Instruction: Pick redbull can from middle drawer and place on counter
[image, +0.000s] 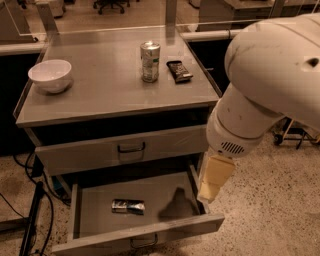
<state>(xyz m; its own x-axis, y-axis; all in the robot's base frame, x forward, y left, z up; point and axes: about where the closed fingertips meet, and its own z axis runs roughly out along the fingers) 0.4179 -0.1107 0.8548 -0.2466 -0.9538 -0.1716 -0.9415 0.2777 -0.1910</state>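
Silvery with dark patches, the redbull can is lying on its side on the floor of the open middle drawer, left of centre, while the cream gripper is hanging by the drawer's right wall, well apart from the can; whether it is clenched or released cannot be told. On the counter a wider silver can is standing beside a dark packet, and a white bowl is sitting near the left rim.

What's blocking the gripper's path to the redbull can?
Nothing visible. The gripper hangs above the right edge of the open middle drawer. The redbull can lies on its side on the drawer floor, further left in the view, with only bare floor between them.
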